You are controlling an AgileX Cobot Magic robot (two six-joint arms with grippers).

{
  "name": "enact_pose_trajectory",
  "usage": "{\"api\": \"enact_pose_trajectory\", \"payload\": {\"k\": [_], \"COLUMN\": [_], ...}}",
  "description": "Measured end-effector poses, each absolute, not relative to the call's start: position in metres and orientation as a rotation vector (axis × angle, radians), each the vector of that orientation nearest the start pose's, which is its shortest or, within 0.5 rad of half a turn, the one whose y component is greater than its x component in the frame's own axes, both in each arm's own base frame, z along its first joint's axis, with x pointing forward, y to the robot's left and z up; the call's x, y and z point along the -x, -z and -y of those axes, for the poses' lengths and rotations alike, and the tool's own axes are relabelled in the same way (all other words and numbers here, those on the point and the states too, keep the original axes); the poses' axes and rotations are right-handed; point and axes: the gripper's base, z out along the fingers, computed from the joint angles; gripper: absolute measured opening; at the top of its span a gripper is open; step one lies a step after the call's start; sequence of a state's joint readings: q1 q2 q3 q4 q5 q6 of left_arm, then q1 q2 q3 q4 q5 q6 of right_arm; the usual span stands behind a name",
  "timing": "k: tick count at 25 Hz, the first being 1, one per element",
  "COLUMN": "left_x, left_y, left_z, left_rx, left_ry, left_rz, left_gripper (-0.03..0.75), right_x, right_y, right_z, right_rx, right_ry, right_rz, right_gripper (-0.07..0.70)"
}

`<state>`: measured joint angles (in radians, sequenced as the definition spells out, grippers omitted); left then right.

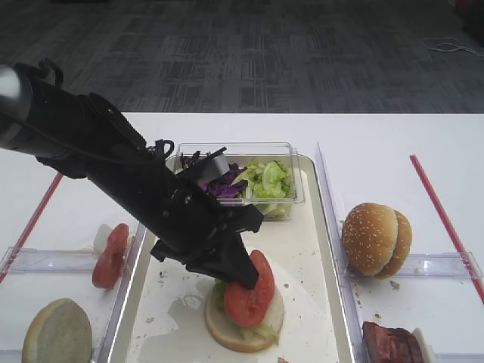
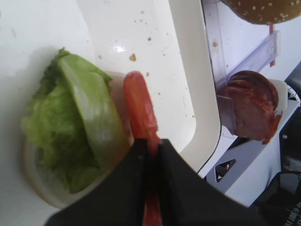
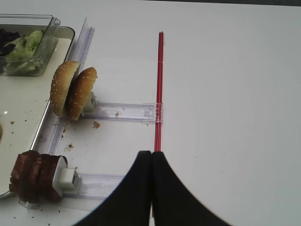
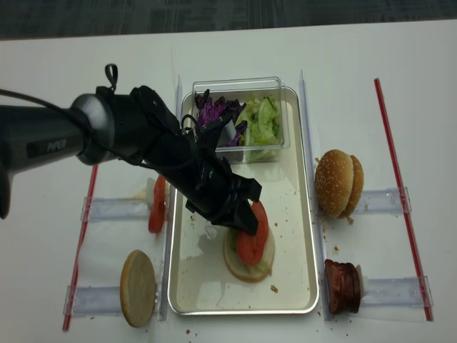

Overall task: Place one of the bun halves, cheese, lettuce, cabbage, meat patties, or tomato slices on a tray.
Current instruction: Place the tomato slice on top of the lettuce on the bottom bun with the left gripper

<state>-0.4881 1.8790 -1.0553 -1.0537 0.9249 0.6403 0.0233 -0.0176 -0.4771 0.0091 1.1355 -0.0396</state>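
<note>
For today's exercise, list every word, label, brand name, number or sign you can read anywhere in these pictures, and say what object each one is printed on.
"PIPER": pale lettering on the grey sleeve of the left arm, seen in the realsense high view; small, so this reading is fairly but not fully sure.
White marks on black gear at the lower right corner of the left wrist view: too small and cut off to read.
Nothing else bears text.

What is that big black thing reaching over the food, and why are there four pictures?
It is a robot arm. Two pictures look down from above; the other two come from small cameras on the robot's wrists. The left gripper is pinched shut on a tomato slice, holding it over a bun half with lettuce on the metal tray. A clear tub holds more salad. Beside the tray wait sesame buns and meat patties. The right gripper is shut, holding nothing.
</note>
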Motion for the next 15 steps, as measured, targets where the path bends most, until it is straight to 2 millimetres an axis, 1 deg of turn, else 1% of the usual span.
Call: {"api": "enact_pose_trajectory", "payload": {"k": [4, 11, 15], "left_x": [-0.2697, -0.2697, -0.2695], "left_y": [-0.1639, -0.1639, -0.1635], "left_z": [0.2140, 0.2140, 0.2129], "left_rx": [-0.604, -0.584, -0.584], "left_ry": [1.213, 1.215, 1.192], "left_rz": [-2.864, -2.874, -2.896], "left_gripper": [0.060, 0.130, 0.152], "right_x": [0.0083, 0.0083, 0.0083], "right_y": [-0.2649, -0.2649, -0.2649], "right_z": [-0.0006, -0.0006, -0.0006], "right_rx": [0.068, 0.068, 0.068], "right_ry": [-0.001, -0.001, -0.001], "right_rz": [-2.123, -2.123, -2.123], "right_gripper": [0.063, 0.063, 0.063]}}
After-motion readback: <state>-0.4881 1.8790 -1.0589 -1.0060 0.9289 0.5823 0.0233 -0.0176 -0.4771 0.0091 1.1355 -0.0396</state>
